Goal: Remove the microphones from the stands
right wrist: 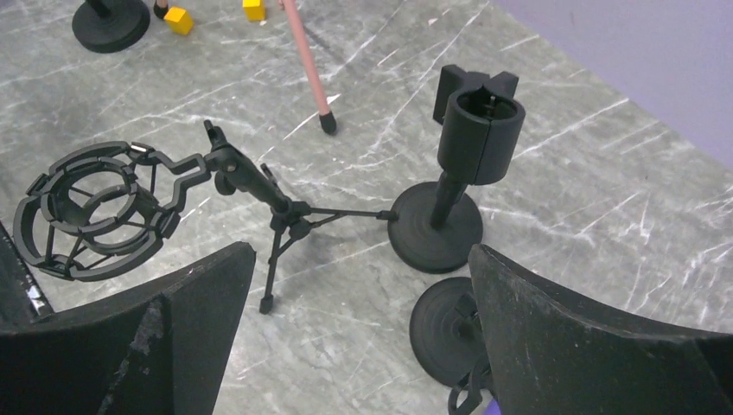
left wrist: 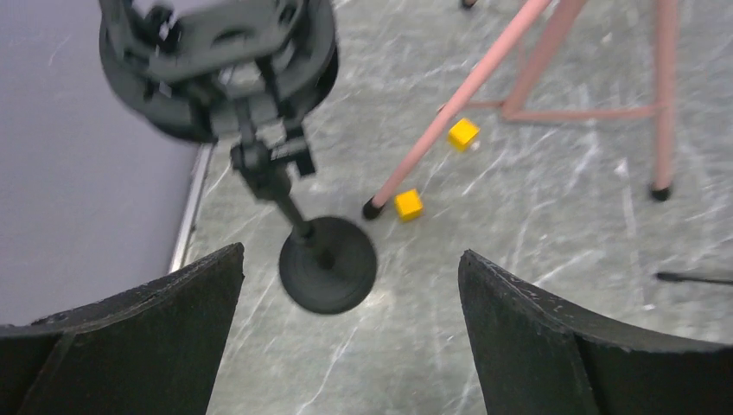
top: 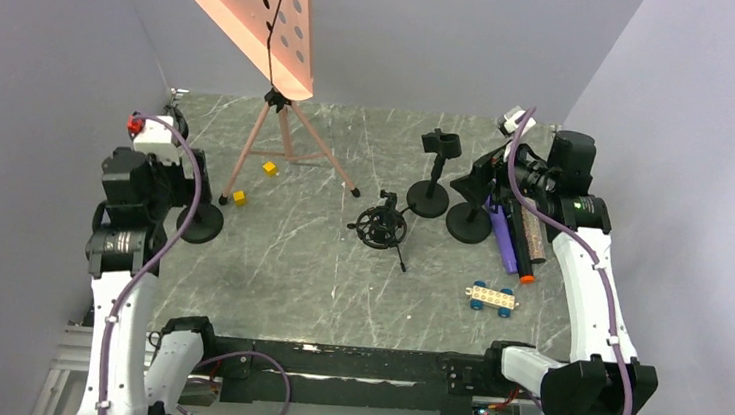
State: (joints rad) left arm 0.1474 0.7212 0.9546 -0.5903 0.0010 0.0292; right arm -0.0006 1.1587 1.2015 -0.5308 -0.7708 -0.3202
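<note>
—Microphone (left wrist: 220,30) first: where does it sit?
—At the left of the bench (top: 277,280), on top of the left stand (left wrist: 327,264). The left wrist view is blurred, so I say it with care: it looks like a grey body held inside a black ring mount (left wrist: 164,117). The stand's stem runs down from the mount to a round black base.
—And the left pincer (left wrist: 350,255)?
—Spread wide and gripping nothing. The round base shows in the gap between its fingers.
—Go on from the near side, then.
—Nearest, toward the right, is a brick-built toy car (top: 491,297) with blue wheels. Farther in, mid-bench, a shock mount on a small tripod (top: 382,227) is tilted over. In the right wrist view one of its legs reaches the base of the clip stand (top: 433,185). Just right of that is a second round-based stand (top: 469,222). Right of it a purple rod (top: 500,234) lies beside a black rod with an orange tip (top: 524,264).
—The right pincer (right wrist: 363,249)?
—Also wide, with nothing in it, held above that second round-based stand.
—And farther back?
—Left of centre, the nearer yellow cube (top: 239,197) lies just beside one foot of a salmon-pink music stand (top: 260,17). The farther yellow cube (top: 270,168) sits between the music stand's legs, and its tripod stands at the far side of the bench.
</note>
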